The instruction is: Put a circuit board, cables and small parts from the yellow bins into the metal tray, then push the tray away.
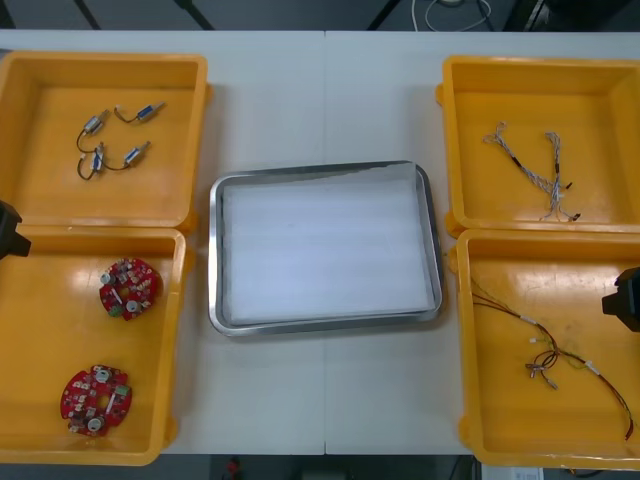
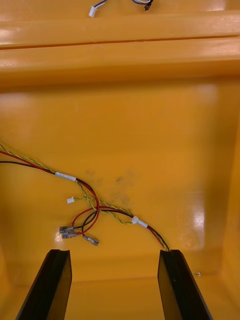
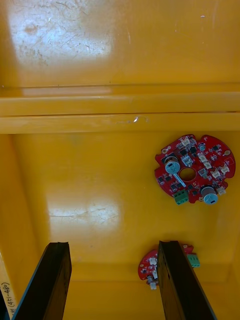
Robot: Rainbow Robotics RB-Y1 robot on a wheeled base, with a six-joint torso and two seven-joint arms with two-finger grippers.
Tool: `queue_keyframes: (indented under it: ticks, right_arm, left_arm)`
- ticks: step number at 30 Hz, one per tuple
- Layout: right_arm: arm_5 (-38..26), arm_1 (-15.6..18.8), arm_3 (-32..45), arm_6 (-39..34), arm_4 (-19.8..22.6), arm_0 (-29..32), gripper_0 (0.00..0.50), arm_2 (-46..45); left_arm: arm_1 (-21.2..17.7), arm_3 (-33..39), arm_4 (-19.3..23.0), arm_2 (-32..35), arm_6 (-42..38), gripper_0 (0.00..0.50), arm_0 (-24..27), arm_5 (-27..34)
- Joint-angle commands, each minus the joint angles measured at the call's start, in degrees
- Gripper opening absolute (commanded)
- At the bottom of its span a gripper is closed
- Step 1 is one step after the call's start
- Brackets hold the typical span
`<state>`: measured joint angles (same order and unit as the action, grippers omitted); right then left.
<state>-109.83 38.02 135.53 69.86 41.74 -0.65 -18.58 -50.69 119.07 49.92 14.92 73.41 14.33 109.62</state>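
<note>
The task looks unstarted. The light, smooth counter carries four yellow bins of glossy moulded plastic, two at each side. Between them sits the metal tray, a rounded rectangle with a shiny rim and a white inside. Nothing lies in it, so every pick and the final push remain.

The left hand hangs over the near left bin, fingers wide and holding nothing. The right hand hangs likewise over the near right bin.

Two round red circuit boards, studded with components, lie flat in the near left bin. Thin, limp red and yellow cables sprawl in the near right bin, with twisted blue and white cables in the far right. Small metal parts with dark leads lie in the far left.
</note>
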Motion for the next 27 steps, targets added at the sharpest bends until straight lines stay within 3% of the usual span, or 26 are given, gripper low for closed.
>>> queue_keyframes:
  ticks: [1,27]
  right_arm:
    - [-0.2,1.8,0.4,0.0,-0.3,0.3,0.5,-1.7]
    - [-0.2,1.8,0.4,0.0,-0.3,0.3,0.5,-1.7]
  left_arm:
    - [0.4,0.7,-0.5,1.8,-3.3,0.5,-0.9,0.4]
    - [0.4,0.7,-0.5,1.8,-3.3,0.5,-0.9,0.4]
